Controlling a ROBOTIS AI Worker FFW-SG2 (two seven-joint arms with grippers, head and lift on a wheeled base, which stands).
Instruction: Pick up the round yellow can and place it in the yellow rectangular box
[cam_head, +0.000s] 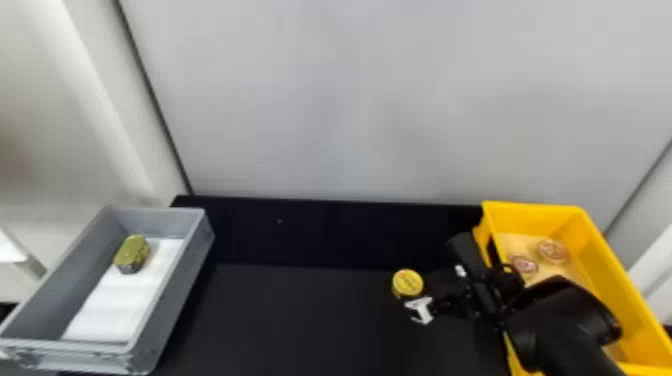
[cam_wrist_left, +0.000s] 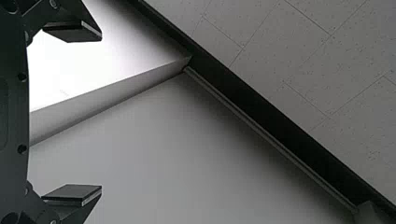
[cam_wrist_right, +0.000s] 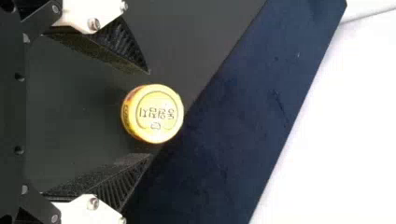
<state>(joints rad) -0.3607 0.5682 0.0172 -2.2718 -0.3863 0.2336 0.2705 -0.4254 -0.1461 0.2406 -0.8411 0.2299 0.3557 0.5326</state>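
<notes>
You see smooth, plastic-looking walls on the yellow box (cam_head: 545, 219) and gray bin (cam_head: 174, 295), a matt black table (cam_head: 300, 315), a smooth lid on the yellow can (cam_wrist_right: 156, 114), and rough, pitted ceiling tiles (cam_wrist_left: 289, 56) before you.

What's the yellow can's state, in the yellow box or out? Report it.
Out: the yellow can stands on the black table left of the yellow box, the right pincer open to either side.

Black table (cam_head: 300, 320): can (cam_head: 407, 283), grey box (cam_head: 180, 280), yellow box (cam_head: 604, 275)
</notes>
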